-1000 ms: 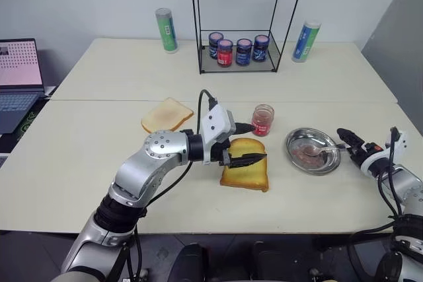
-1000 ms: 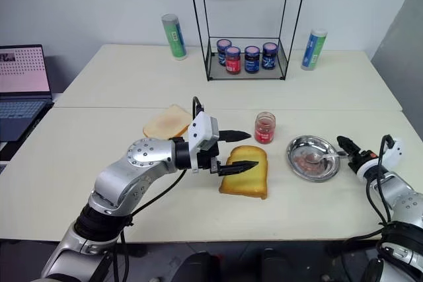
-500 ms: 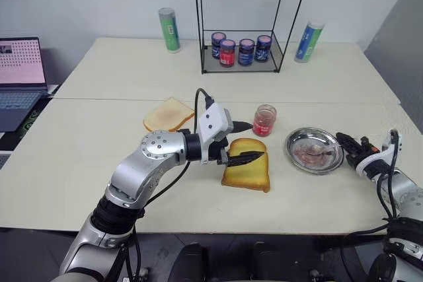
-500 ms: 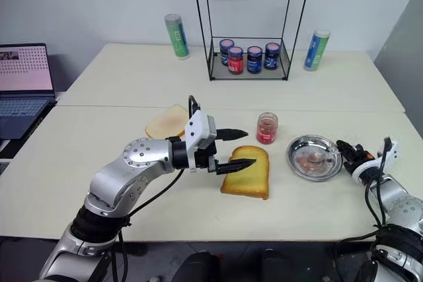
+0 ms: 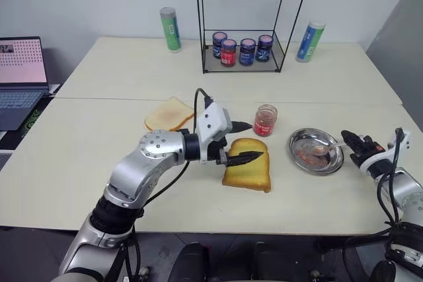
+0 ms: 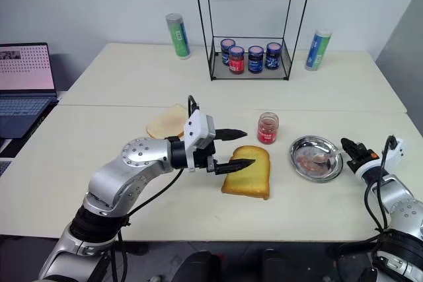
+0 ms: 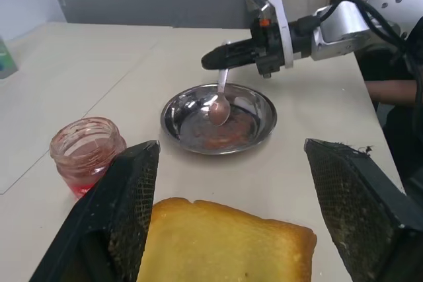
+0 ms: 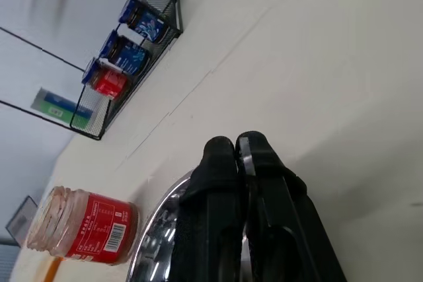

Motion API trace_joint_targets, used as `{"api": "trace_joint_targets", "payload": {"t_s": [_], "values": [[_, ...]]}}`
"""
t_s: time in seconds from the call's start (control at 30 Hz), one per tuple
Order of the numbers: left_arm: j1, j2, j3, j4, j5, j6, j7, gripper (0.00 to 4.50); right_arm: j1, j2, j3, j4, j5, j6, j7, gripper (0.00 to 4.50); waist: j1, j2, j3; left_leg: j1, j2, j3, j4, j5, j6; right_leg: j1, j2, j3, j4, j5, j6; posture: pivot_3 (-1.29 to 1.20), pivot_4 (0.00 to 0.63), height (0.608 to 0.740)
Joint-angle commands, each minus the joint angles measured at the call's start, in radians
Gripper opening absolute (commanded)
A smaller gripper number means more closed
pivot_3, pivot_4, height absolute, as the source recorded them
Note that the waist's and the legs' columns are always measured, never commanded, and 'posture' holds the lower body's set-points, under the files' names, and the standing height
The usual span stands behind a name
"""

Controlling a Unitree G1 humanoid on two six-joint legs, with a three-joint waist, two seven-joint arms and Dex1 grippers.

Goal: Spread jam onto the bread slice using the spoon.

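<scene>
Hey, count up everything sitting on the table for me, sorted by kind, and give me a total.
Bread slices: 2, golden and paler
Jars: 5, open jam jar, four in the wire rack
Tall cans: 2, green and blue-green
Steel dish: 1
Spoon: 1
Wire rack: 1
Total: 12

Thick golden-yellow square bread slice (image 5: 247, 172) lies flat on pale desk (image 5: 99, 137), top bare. Small clear glass jar of red jam (image 5: 264, 120), red label, lidless, stands upright just beyond slice. Small shiny silver metal spoon (image 7: 220, 97) held by handle in closed right claw (image 7: 213, 58), bowl smeared reddish, hanging above round steel dish (image 7: 261, 121).
</scene>
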Motion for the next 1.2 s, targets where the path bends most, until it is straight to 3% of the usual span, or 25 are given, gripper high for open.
{"api": "trace_joint_targets", "payload": {"t_s": [0.03,0.2,0.4,0.6,0.93,1.2], "values": [[0.008,0.038,0.116,-0.004,-0.054,0.026,-0.003,3.66,-0.090,-0.050,0.080,-0.207,0.008,0.032,-0.047,0.03,-0.011,0.001,0.001,0.000,0.000,0.000,0.000,0.000,0.000,0.000,0.000,0.000,0.000,0.000,0.000,0.00,0.150,0.740],[0.012,0.063,0.179,0.036,-0.056,0.024,0.002,3.66,-0.293,-0.055,0.250,-0.224,-0.083,0.009,-0.045,0.03,-0.020,0.001,0.001,0.000,0.001,-0.001,-0.001,0.000,0.000,0.000,0.002,-0.001,0.000,0.000,0.001,0.00,0.150,0.740],[0.024,0.030,0.149,0.037,-0.023,-0.006,0.020,3.66,-0.453,-0.016,0.431,-0.132,-0.245,-0.087,0.026,0.03,-0.016,0.000,0.001,-0.001,0.000,-0.002,-0.001,0.000,0.000,0.000,0.000,-0.003,-0.001,0.000,0.000,0.00,0.150,0.740],[0.034,0.013,0.145,0.021,-0.006,-0.012,0.045,3.66,-0.474,-0.007,0.507,-0.058,-0.343,-0.155,0.107,0.03,0.000,0.000,0.001,-0.003,-0.003,-0.002,-0.001,0.000,0.000,0.000,-0.009,-0.005,-0.003,0.000,0.000,0.00,0.150,0.740],[0.057,0.011,0.139,-0.012,0.002,-0.007,0.068,3.66,-0.434,-0.032,0.664,-0.029,-0.566,-0.287,0.213,0.03,0.001,0.000,0.001,-0.003,-0.003,-0.003,-0.001,0.000,0.000,0.000,-0.010,-0.006,-0.002,0.000,0.000,0.00,0.150,0.740],[0.062,0.009,0.133,-0.023,0.004,-0.002,0.084,3.66,-0.388,0.021,0.742,0.054,-0.727,-0.438,0.208,0.03,0.001,0.000,0.001,-0.003,-0.003,-0.003,-0.001,0.000,0.000,0.000,-0.010,-0.006,-0.002,0.000,0.000,0.00,0.150,0.740]]}}
